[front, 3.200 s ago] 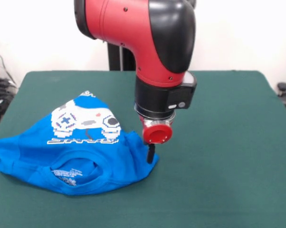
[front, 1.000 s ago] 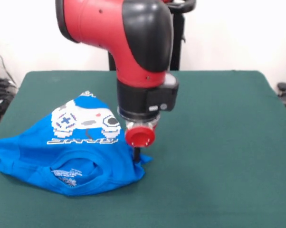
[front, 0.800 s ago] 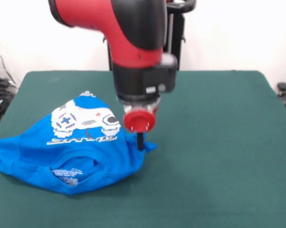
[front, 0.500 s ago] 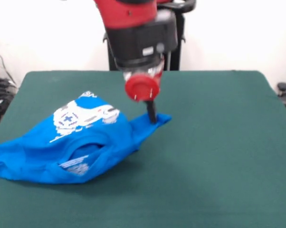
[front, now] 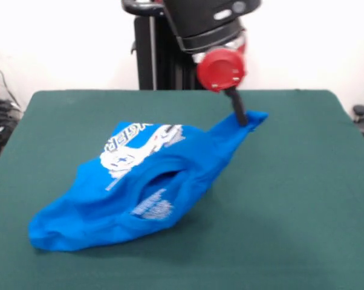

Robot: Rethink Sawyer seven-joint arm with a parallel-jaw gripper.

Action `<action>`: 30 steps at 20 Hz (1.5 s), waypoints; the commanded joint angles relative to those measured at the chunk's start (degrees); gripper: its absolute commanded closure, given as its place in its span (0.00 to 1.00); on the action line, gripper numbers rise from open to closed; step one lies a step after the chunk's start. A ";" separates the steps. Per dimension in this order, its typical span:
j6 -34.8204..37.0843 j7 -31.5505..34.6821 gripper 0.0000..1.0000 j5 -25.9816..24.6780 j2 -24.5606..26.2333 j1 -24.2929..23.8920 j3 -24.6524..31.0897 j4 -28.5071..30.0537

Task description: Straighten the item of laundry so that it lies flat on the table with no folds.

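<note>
Blue cotton, the T-shirt [front: 147, 184] now hangs stretched from one corner, which the hand [front: 239, 115] holds pinched closed above the table [front: 303, 199], toward 1 o'clock. Half a second ago this corner was lower and nearer the centre; the hand has pulled it up and outward, and the shirt's bulk has dragged along toward the hand, still bunched. I judge the folds are opening, but flattening remains. No containers are visible.

Blue T-shirt [front: 188, 151] — white graphic — green table [front: 303, 199]
</note>
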 commanded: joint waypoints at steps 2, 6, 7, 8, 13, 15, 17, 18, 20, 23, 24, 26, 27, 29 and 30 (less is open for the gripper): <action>-6.95 -2.54 1.00 1.43 4.14 2.12 13.50 8.93; -11.26 1.64 1.00 2.16 4.82 3.29 15.52 10.01; -12.08 2.76 1.00 2.38 4.77 3.71 15.76 10.31; -12.29 4.05 1.00 2.65 4.33 4.40 15.54 10.42; -14.01 8.05 1.00 4.10 3.27 7.35 15.31 9.81; -13.56 9.34 1.00 4.22 3.45 9.89 12.94 7.23; -12.88 9.83 1.00 5.12 3.82 11.18 12.20 4.93; -11.85 10.20 1.00 5.55 3.93 12.09 11.32 3.34; -9.61 10.67 1.00 5.67 5.07 14.53 8.34 -1.22; -5.54 12.38 1.00 4.60 9.93 19.51 0.70 -12.26; -4.01 12.85 1.00 4.17 12.10 20.74 -1.73 -16.45; -0.72 14.27 1.00 3.50 16.66 22.95 -6.35 -24.57; 0.59 15.09 1.00 3.42 18.83 23.90 -8.35 -28.06; 1.80 16.48 1.00 3.89 22.57 25.26 -11.03 -33.55; 2.19 17.14 1.00 4.11 24.28 25.93 -12.37 -35.90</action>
